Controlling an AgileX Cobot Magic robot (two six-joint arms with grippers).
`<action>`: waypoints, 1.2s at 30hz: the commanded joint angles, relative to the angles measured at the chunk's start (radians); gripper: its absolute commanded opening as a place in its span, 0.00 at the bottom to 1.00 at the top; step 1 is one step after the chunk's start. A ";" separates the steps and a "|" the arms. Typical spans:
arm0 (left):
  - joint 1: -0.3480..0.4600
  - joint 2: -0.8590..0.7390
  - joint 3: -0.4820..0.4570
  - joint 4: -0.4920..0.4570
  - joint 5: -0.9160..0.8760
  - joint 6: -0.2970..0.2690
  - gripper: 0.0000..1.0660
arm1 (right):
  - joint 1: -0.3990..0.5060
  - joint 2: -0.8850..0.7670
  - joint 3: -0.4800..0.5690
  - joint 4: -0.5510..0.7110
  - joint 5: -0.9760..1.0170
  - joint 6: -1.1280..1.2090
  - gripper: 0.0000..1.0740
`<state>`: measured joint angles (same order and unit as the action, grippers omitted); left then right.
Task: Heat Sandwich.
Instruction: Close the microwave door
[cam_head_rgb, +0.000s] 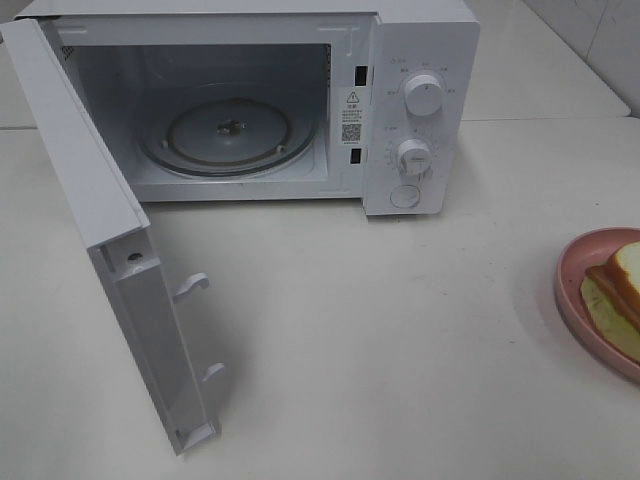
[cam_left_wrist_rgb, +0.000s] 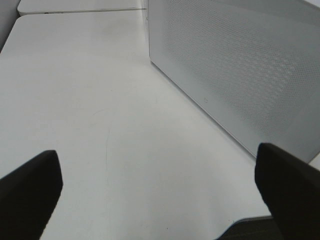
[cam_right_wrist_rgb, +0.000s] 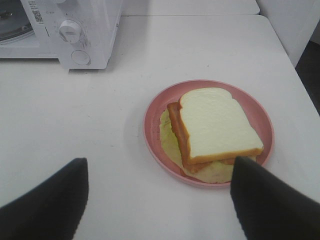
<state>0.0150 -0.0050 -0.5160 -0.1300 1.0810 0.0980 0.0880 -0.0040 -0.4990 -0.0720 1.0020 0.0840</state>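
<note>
sandwich (cam_right_wrist_rgb: 215, 127) — on pink plate (cam_right_wrist_rgb: 160, 107), on the surface (cam_head_rgb: 400, 350) right of the microwave (cam_head_rgb: 420, 110), well apart | microwave door (cam_head_rgb: 110, 250) swung open, glass turntable (cam_head_rgb: 228, 130) bare | left tool (cam_left_wrist_rgb: 160, 190) spread wide, holding nothing, beside the door | right tool (cam_right_wrist_rgb: 160, 197) spread wide — holding nothing, near the plate

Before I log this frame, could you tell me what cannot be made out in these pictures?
- Sandwich and plate: cut off by the right edge of the high view; whole only in the right wrist view.
- Microwave dial markings: too small to read.
- Both arms: outside the high view.
- Left gripper and right gripper: only dark fingertips show.
- Door: only partly in the left wrist view.
</note>
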 joint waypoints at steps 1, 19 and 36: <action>0.003 -0.009 0.001 -0.018 -0.010 -0.007 0.94 | -0.007 -0.027 0.001 0.005 -0.007 -0.009 0.70; 0.003 0.068 -0.053 -0.008 -0.121 -0.030 0.91 | -0.007 -0.027 0.001 0.005 -0.007 -0.009 0.70; 0.003 0.462 -0.037 0.030 -0.350 -0.029 0.00 | -0.007 -0.027 0.001 0.005 -0.007 -0.009 0.70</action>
<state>0.0150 0.4280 -0.5600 -0.1120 0.7880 0.0750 0.0880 -0.0040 -0.4990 -0.0720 1.0020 0.0840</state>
